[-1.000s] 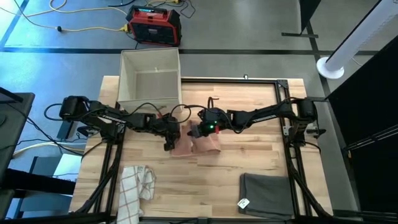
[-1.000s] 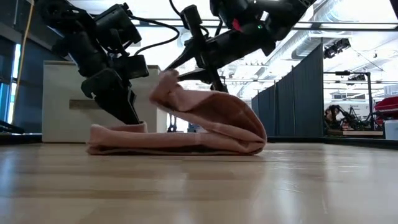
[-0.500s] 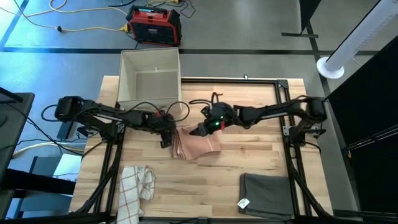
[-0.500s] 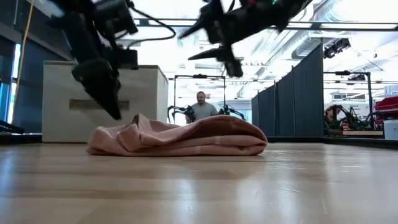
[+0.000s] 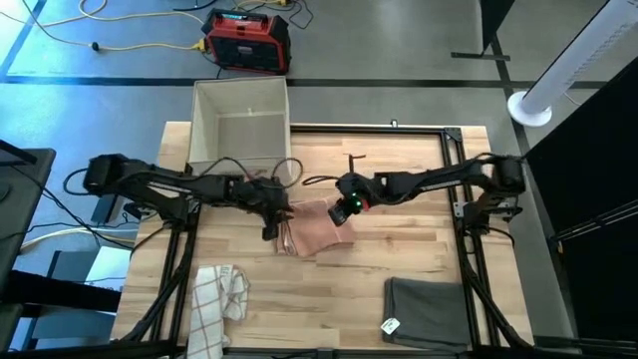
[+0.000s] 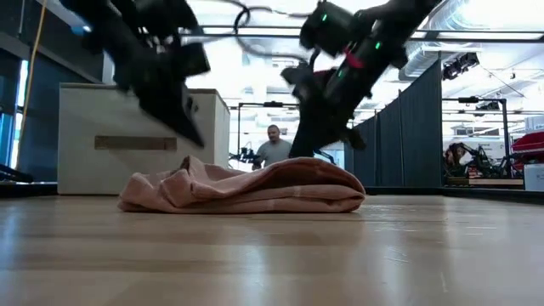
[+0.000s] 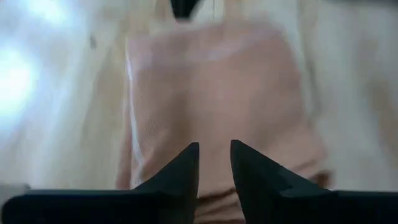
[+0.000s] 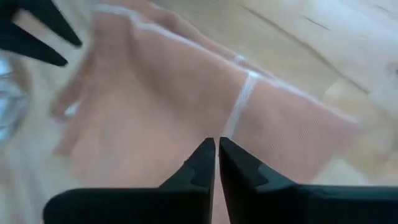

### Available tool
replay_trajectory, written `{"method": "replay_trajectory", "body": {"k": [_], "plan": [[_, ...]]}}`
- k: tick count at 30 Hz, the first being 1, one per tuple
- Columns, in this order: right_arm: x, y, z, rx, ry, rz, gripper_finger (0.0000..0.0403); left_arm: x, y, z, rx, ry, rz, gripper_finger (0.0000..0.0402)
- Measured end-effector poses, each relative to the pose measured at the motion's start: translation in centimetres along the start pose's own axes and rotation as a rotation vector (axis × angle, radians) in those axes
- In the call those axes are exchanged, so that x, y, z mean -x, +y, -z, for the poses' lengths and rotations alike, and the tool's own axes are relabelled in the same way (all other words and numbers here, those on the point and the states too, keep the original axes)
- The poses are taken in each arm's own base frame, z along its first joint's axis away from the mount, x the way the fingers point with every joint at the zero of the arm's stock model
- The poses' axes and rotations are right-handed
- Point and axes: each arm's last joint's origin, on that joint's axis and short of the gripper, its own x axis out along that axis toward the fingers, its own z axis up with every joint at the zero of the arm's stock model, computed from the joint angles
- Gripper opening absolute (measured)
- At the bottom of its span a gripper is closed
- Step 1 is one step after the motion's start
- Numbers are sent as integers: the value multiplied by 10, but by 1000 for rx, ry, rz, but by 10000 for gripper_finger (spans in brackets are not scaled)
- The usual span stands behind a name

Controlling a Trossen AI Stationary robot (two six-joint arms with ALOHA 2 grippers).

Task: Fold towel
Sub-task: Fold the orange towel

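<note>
The pink towel point(image 5: 311, 229) lies folded in a low heap point(image 6: 246, 187) on the wooden table, its underside flat on the wood. My left gripper point(image 5: 271, 225) hovers over the towel's left end, clear above it in the low view point(image 6: 194, 136), fingers a little apart point(image 7: 214, 155) with nothing between them. My right gripper point(image 5: 340, 212) is shut point(image 8: 216, 146) and slants down over the towel's far right part point(image 6: 303, 146). My right gripper's shut fingers slant down at the towel's far right part point(image 8: 249, 124). In the low view the towel's hump stands before their ends, so I cannot tell whether they touch the cloth.
A white open box point(image 5: 239, 122) stands at the table's far left. A checked cloth point(image 5: 220, 294) lies at the near left, a dark grey folded cloth point(image 5: 429, 304) at the near right. A person point(image 6: 274, 146) stands in the room behind.
My right gripper has let go of the towel edge it held up, opened, then shut and come down toward the towel's right part. The lifted layer has dropped flat onto the layer below. My left gripper has risen off the towel's left end.
</note>
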Motion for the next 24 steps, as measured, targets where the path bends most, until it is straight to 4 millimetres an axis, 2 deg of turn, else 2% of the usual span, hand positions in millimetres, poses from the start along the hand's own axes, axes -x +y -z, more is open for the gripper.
{"method": "replay_trajectory", "body": {"k": [5,10,12,23,24], "plan": [[-37,-10,10,5,-12,75,1,-23,13,13,30,124,-87,37],[-46,-14,17,-20,-18,152,0,-26,21,27,61,260,-113,16],[-41,-9,18,17,-17,141,0,-22,22,31,65,301,-118,12],[22,50,35,284,-18,-121,0,14,-16,1,80,120,136,9],[23,54,40,303,-7,-131,0,17,-20,-2,73,101,163,9]]}}
